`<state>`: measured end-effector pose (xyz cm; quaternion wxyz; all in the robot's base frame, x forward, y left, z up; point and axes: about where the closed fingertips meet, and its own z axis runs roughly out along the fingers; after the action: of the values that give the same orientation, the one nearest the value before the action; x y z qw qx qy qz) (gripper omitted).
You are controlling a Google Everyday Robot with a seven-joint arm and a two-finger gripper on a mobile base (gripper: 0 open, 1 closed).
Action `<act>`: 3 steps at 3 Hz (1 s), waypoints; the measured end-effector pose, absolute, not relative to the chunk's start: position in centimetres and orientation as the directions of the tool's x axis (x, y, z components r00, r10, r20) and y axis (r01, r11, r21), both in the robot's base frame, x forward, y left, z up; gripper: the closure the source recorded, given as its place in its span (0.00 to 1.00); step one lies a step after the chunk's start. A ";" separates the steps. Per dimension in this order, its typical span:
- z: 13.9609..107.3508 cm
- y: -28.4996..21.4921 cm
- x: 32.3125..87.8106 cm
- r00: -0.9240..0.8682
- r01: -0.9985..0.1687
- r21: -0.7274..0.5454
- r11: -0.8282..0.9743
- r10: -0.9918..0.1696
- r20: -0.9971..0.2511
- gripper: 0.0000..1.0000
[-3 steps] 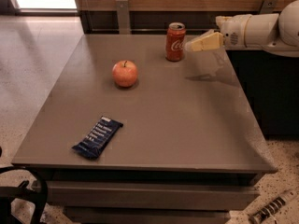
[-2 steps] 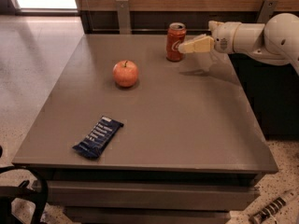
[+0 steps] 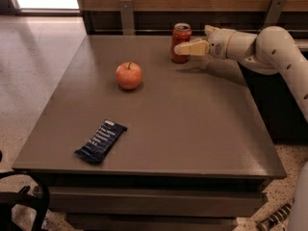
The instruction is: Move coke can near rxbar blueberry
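The coke can (image 3: 181, 38) is red with a silver top and stands upright at the table's far edge, right of center. My gripper (image 3: 179, 46) reaches in from the right at can height. One beige finger (image 3: 191, 48) lies across the front of the can's right side; the other finger is hidden behind the can. The jaws look open around the can. The rxbar blueberry (image 3: 100, 141), a dark navy wrapper with white lettering, lies flat near the front left of the table, far from the can.
A red-orange apple (image 3: 129, 75) sits on the grey table (image 3: 192, 129) between the can and the bar. A wooden wall with metal brackets (image 3: 127, 13) runs behind the table. My white arm (image 3: 279, 52) spans the table's right side.
My gripper has moved left toward the coke can, from just beside its right side to overlapping it. The can, apple and bar have not moved.
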<state>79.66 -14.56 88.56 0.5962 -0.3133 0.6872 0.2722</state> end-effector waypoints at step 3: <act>88.1 -12.6 80.5 -0.080 -0.772 0.005 0.635 -0.089 -0.993 0.64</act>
<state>80.53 -12.61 88.11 0.5990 -0.3179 0.6775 0.2850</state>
